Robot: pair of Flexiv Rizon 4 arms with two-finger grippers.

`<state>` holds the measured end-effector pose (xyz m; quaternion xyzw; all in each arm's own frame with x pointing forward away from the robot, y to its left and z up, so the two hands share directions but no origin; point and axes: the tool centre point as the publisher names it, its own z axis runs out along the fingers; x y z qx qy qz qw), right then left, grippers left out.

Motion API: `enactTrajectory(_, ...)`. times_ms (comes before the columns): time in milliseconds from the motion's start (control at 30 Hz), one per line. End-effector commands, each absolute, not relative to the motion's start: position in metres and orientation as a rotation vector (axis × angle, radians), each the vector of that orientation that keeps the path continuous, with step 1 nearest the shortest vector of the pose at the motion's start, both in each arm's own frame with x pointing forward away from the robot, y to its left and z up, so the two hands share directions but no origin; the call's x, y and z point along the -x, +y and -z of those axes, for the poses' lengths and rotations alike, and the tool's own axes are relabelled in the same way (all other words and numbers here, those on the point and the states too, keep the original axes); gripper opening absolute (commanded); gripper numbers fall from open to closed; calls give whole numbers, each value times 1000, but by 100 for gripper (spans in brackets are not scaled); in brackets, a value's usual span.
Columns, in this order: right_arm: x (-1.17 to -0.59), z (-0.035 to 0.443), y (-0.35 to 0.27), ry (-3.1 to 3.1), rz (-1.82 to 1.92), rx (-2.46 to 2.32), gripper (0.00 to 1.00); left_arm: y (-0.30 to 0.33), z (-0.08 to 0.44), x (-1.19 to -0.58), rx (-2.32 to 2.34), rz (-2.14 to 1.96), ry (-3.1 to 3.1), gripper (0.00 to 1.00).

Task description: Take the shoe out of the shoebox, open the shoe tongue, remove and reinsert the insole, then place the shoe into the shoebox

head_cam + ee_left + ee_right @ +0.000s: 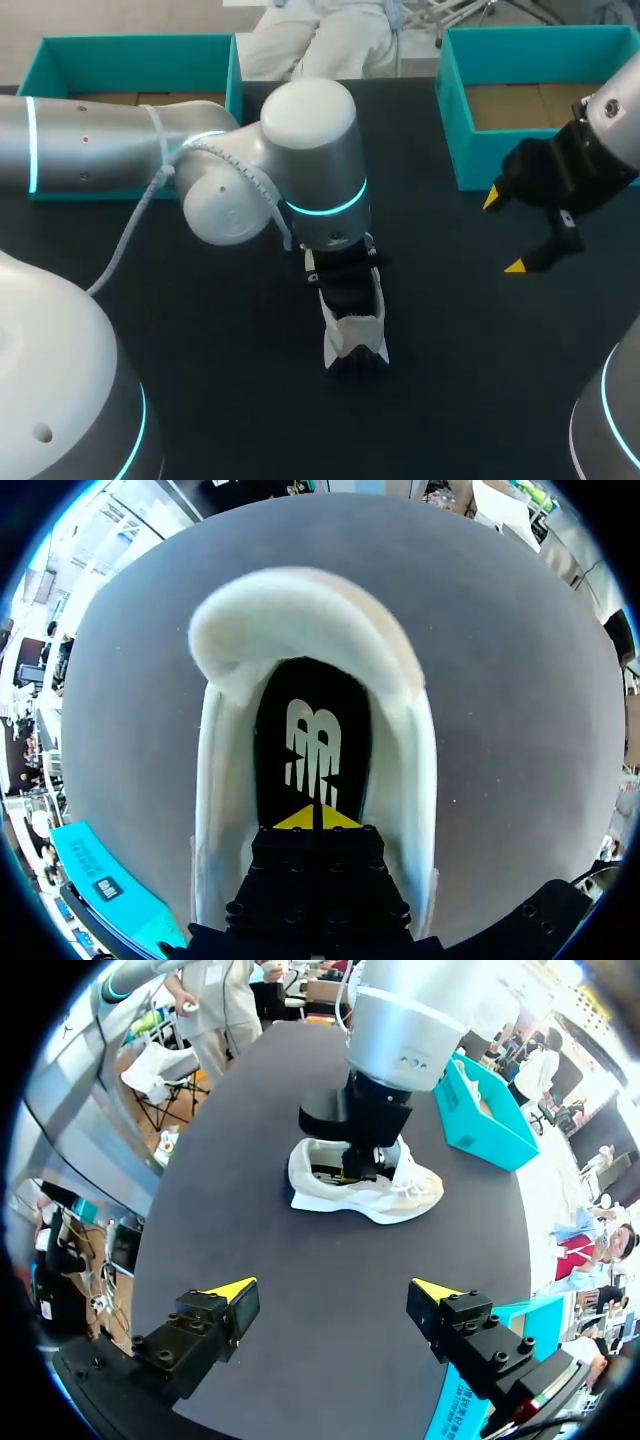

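Note:
A white shoe (358, 335) lies on the black table (450, 380) near the middle, its opening facing up. My left arm (320, 170) stands straight over it. In the left wrist view my left gripper (317, 818) is shut, its yellow tips together inside the shoe (300, 610) and down at the black insole (312, 730) with a white logo, which lies flat. Whether the insole is pinched I cannot tell. My right gripper (503, 232) hangs open at the right, well clear of the shoe. From the right wrist, the shoe (410, 1190) lies ahead of that empty gripper (335, 1295).
A teal shoebox (130, 60) stands at the back left behind my left arm. A second teal shoebox (540, 100) stands at the back right, just beyond my right gripper. Bare table lies in front of and to the right of the shoe.

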<state>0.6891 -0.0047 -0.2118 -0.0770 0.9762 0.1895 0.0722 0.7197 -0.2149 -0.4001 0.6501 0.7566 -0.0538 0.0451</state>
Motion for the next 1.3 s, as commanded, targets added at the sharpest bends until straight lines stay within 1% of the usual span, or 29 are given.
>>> enactTrajectory(33,-689,212,-4,2935,-565,230,100,-219,406,-720,-1996,128,2312,0)
enactTrajectory(433,-689,212,-4,2935,-565,230,100,-200,334,-727,-1931,-27,2136,0)
enactTrajectory(667,-689,212,-4,2935,-565,230,100,-204,331,-736,-1925,-115,2073,0)
enactTrajectory(700,-689,212,-4,2935,-565,230,100,-205,333,-737,-1920,-126,2069,2)
enactTrajectory(733,-689,212,-4,2935,-565,230,100,-207,335,-737,-1928,-138,2065,28)
enactTrajectory(767,-689,212,-4,2935,-565,230,100,-208,337,-737,-1932,-153,2059,48)
enactTrajectory(800,-689,212,-4,2935,-565,230,100,-209,338,-737,-1932,-154,2060,79)
enactTrajectory(833,-689,212,-4,2935,-565,230,100,-209,338,-736,-1939,-155,2060,98)
enactTrajectory(867,-689,212,-4,2935,-565,230,100,-209,339,-735,-1942,-155,2059,100)
enactTrajectory(1300,-689,212,-4,2935,-565,230,100,-213,359,-736,-1943,-173,2101,100)
